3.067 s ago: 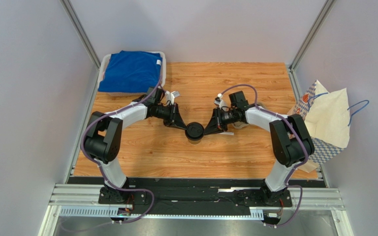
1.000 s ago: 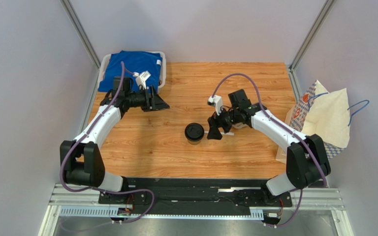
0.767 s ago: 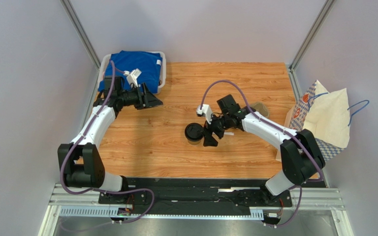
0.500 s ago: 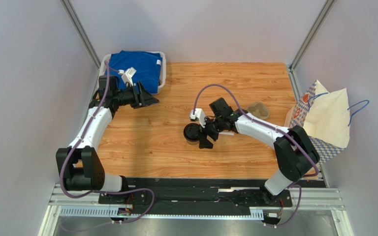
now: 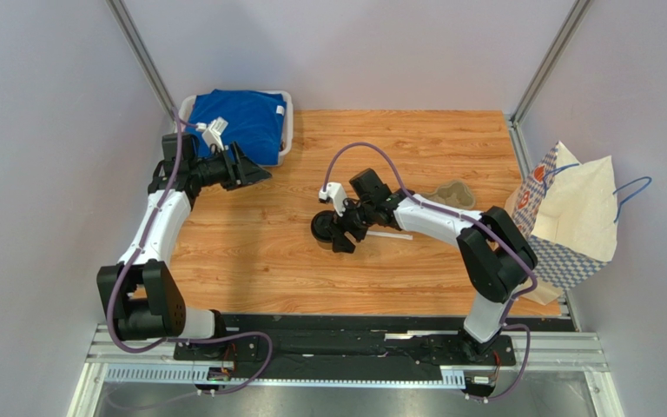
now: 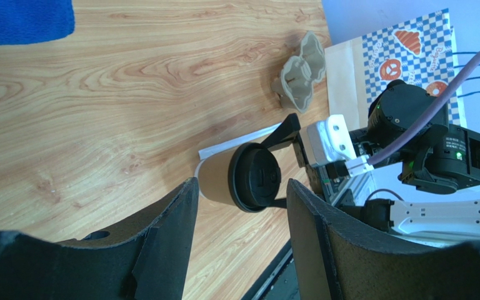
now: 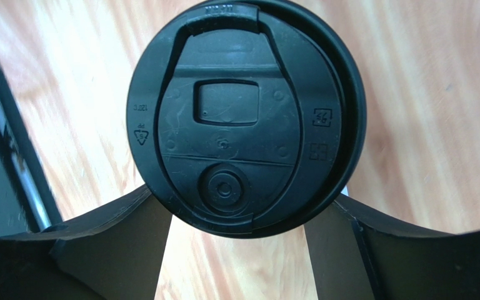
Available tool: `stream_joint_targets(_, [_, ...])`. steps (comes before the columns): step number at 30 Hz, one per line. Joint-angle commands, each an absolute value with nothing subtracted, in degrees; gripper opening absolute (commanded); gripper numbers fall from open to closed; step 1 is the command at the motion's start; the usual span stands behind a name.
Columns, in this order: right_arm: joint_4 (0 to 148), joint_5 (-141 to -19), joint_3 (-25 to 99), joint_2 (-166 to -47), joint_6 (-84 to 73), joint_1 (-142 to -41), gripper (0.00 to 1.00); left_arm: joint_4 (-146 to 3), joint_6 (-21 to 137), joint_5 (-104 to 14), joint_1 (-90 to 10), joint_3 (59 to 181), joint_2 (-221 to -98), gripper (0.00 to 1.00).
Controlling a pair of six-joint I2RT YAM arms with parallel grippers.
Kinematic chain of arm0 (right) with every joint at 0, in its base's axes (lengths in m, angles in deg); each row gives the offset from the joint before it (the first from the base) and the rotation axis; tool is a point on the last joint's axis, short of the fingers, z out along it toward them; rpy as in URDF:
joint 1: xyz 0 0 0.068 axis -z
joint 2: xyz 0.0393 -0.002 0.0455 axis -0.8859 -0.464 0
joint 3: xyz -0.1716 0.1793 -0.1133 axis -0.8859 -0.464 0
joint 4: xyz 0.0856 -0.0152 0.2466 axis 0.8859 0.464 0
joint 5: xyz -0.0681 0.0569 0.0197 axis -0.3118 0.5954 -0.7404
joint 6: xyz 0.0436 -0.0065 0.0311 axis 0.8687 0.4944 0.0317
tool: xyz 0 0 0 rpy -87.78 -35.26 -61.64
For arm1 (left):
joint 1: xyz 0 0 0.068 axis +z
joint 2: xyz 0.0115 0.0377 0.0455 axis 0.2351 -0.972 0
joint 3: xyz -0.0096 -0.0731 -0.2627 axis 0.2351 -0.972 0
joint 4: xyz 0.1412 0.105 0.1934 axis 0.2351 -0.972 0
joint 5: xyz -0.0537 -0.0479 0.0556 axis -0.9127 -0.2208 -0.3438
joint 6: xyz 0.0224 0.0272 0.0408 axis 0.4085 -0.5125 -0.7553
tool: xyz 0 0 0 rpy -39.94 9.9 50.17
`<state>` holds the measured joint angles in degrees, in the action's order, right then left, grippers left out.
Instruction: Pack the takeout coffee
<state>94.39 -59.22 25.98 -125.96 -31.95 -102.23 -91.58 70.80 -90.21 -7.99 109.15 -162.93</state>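
The takeout coffee (image 5: pixel 324 228), a tan paper cup with a black lid, stands at the middle of the table. My right gripper (image 5: pixel 337 233) is over it, one finger on each side, shut on the cup just under the lid rim. The lid (image 7: pixel 245 115) fills the right wrist view, with the right gripper (image 7: pixel 237 250) reaching under it. The cup (image 6: pixel 224 181) also shows in the left wrist view. My left gripper (image 5: pixel 257 171) is open and empty at the far left, near the blue cloth, well away from the cup; its own view (image 6: pixel 241 194) shows wide jaws.
A brown pulp cup carrier (image 5: pixel 452 193) lies right of centre. A thin white wrapped straw (image 5: pixel 391 234) lies by the cup. A checked paper bag (image 5: pixel 571 213) stands open at the right edge. A white bin with blue cloth (image 5: pixel 234 126) sits at the back left.
My right gripper has moved left over the cup and closed round it; the cup has shifted slightly left. My left arm has drawn back toward the left wall.
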Motion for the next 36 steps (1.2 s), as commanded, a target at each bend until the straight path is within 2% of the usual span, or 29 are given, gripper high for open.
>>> stream_joint_targets(1, [88.82, -61.54, 31.38, -129.89, -25.28, -103.31, 0.75, -89.82, 70.85, -92.00, -6.22, 108.76, -160.44, 0.63])
stream_joint_targets(9, [84.52, -63.13, 36.74, -136.48, -22.63, -105.07, 0.74, -89.90, 70.76, -92.97, -3.85, 108.85, -161.05, 0.63])
stream_joint_targets(25, [82.76, -65.15, 54.94, -151.00, -22.46, -106.65, 0.76, -92.45, 68.74, -93.05, -0.86, 108.76, -160.96, 0.63])
stream_joint_targets(29, [84.33, -65.33, 55.21, -149.34, -24.21, -106.39, 0.78, -93.24, 67.69, -92.79, -0.68, 109.03, -160.17, 0.63])
stream_joint_targets(35, [93.73, -64.27, 50.82, -137.57, -29.04, -103.94, 0.83, -93.33, 66.90, -92.53, -0.77, 109.55, -158.24, 0.63])
stream_joint_targets(36, [95.75, -64.01, 50.55, -133.99, -29.48, -103.32, 0.83, -93.24, 66.90, -92.61, -0.77, 109.55, -158.06, 0.66])
